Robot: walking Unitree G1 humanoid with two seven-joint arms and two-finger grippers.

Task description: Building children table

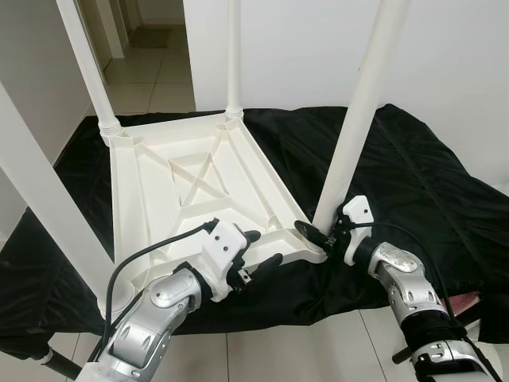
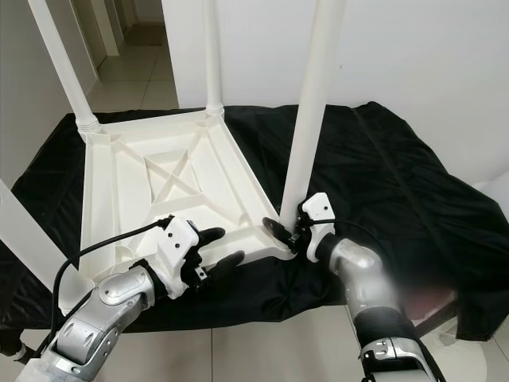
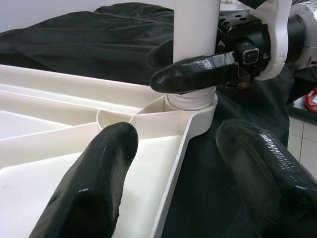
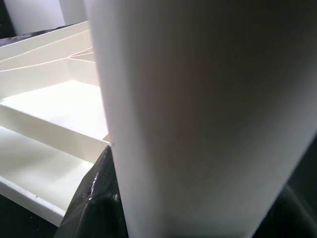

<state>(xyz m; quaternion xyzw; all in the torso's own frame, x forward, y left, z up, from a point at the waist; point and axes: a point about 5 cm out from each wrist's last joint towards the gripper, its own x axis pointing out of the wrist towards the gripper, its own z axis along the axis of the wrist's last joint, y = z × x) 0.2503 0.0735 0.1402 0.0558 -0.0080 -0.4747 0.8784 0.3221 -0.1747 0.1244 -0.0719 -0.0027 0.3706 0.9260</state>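
Nearest the robot, the left gripper (image 1: 258, 253) hovers at the near edge of the upturned white table top (image 1: 159, 203), its 2 black fingers (image 3: 94, 183) spread wide with nothing between them. One finger lies over the ribbed underside of the top; the other hangs just off its near rim, above the black cloth (image 1: 413, 183).

Just to the right, at the near right corner of the table top, the right gripper (image 1: 318, 232) is clamped narrowly around the base of the near right leg (image 1: 358, 111), right where the leg meets its round corner socket (image 3: 195, 106). In the left wrist view one black finger of that gripper wraps across the front of the white leg, just above the socket collar. In the right wrist view the leg stands close against the camera, with a black finger at its foot.

The table top lies upside down on the black cloth, which covers a low surface and drapes toward the tiled floor (image 1: 151, 79). Its underside shows raised ribs and a crossed brace in the middle.

4 white legs stand upright from its corners: the near left leg (image 1: 44, 199) rises at the left edge of the picture, the far left leg (image 1: 89, 68) and far right leg (image 1: 234, 60) stand at the far corners. Beyond them is a white wall (image 1: 302, 48), with a doorway opening to the far left.
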